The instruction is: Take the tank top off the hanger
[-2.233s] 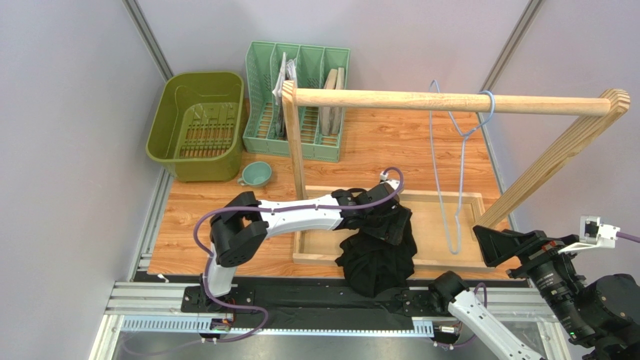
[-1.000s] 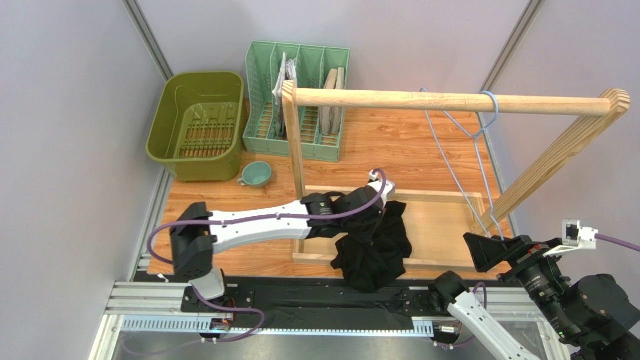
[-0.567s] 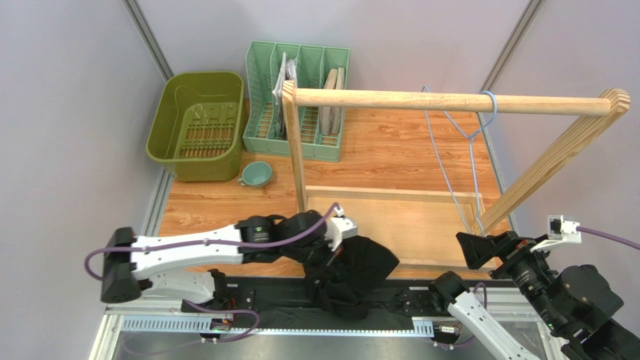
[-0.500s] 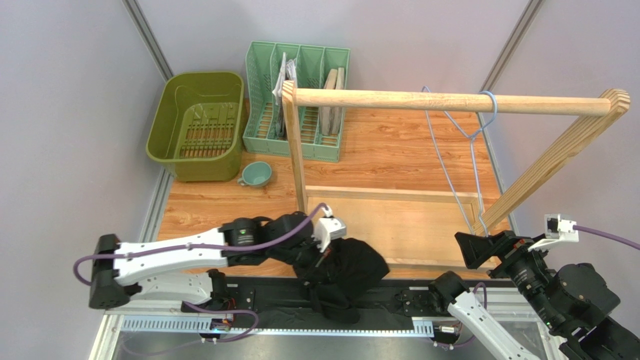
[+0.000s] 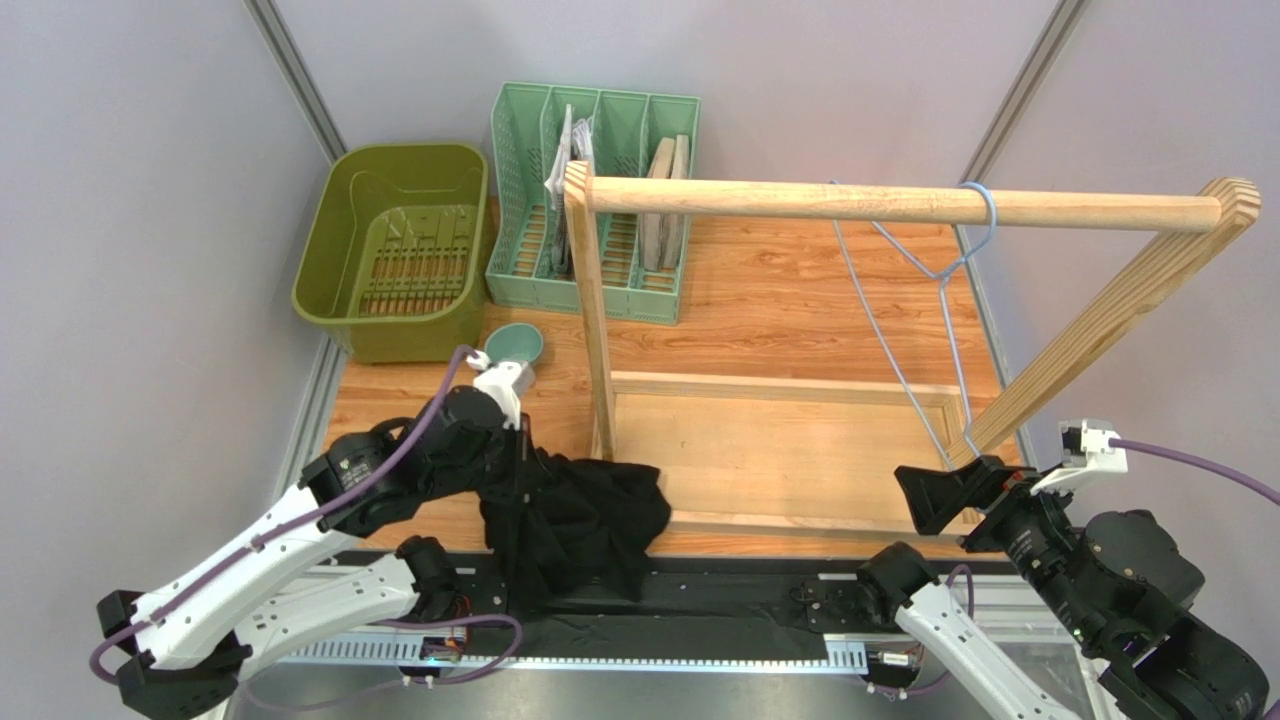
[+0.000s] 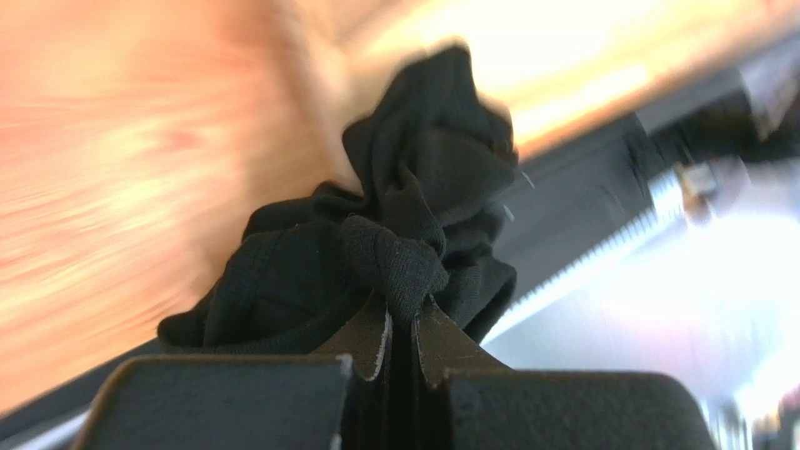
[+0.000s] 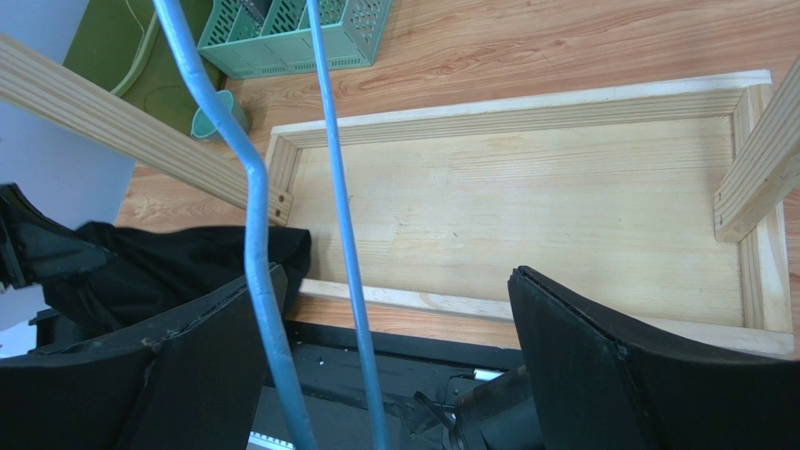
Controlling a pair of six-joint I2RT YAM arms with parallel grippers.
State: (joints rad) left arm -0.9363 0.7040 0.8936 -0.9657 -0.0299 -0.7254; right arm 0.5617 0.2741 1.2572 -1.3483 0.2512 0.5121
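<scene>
Wooden tabletop (image 5: pixel 751 285), grey walls on both sides, arm bases along the near edge.

Left gripper (image 6: pixel 402 323): jaws pressed together on a knot of black fabric, which bulges out just past the fingertips in the wrist view. Wrist view is blurred, but the pinch is plain.

Tank top (image 5: pixel 579 510): off the wire altogether. It is bunched in a dark heap at the near left corner of the wooden tray (image 5: pixel 781 387). It hangs from the left gripper and spills over the table's near edge onto the black strip (image 5: pixel 721 615) there. It lies beside the foot of the rack's left post, well apart from the hanger.

Right gripper (image 7: pixel 394 281): jaws spread wide, gripping nothing, low at the near right corner of the tray.

Hanger (image 7: pixel 253 234): bare, light-blue wire. Its hook is over the wooden rail (image 5: pixel 842 200) a little right of the middle, and the body slants down toward the right gripper. In the right wrist view one wire crosses in front of the gripper's left finger and the other runs through the gap between the fingers. Cannot tell if either wire touches a finger.

Far left of table: olive basin (image 5: pixel 353 180), green slotted rack (image 5: pixel 594 105) holding flat items upright, teal cup (image 5: pixel 516 345) just in front of both.
</scene>
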